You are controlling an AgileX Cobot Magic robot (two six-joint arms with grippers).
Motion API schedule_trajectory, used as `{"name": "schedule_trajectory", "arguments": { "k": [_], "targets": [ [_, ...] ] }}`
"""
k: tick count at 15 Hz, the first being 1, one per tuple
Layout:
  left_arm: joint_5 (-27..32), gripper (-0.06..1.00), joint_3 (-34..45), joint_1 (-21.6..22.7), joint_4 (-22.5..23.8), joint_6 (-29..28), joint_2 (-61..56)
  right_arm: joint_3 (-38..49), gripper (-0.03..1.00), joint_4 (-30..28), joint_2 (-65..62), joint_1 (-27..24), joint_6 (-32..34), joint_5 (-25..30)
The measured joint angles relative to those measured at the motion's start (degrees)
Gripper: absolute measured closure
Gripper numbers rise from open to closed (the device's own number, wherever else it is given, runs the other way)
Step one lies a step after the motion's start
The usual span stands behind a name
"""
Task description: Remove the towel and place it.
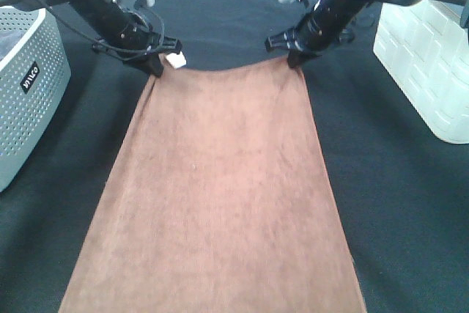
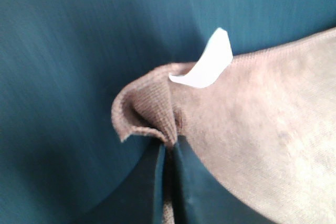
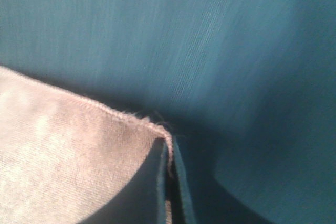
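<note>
The brown towel lies lengthwise down the middle of the black table cloth, running off the near edge of the exterior view. My left gripper is shut on the towel's far left corner, beside the small white tag. The left wrist view shows that corner bunched between the closed fingers, with the tag sticking up. My right gripper is shut on the far right corner, pinched between the fingers in the right wrist view. The far edge sags slightly between the two grippers.
A grey perforated basket stands at the left edge. A white brick-patterned bin stands at the right edge. The black cloth covers the table all around the towel.
</note>
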Motion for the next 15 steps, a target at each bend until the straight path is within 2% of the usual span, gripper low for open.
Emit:
{"name": "schedule_trajectory", "arguments": {
  "k": [4, 5, 13, 15],
  "targets": [
    [-8.77, 0.94, -0.92, 0.00, 0.23, 0.74, 0.00, -4.30, 0.96, -5.33, -0.06, 0.00, 1.09, -5.39],
    [-12.72, 0.94, -0.92, 0.00, 0.40, 0.92, 0.00, -4.70, 0.96, -5.96, -0.06, 0.00, 1.09, -8.59],
    [-28.88, 0.94, -0.92, 0.00, 0.46, 4.30, 0.17, -4.87, 0.96, -6.36, 0.06, -0.34, 2.75, -22.29],
    [-31.63, 0.94, -0.92, 0.00, 0.46, 4.53, 0.34, -4.98, 0.96, -6.36, 1.09, -0.86, 3.04, -24.06]
  ]
}}
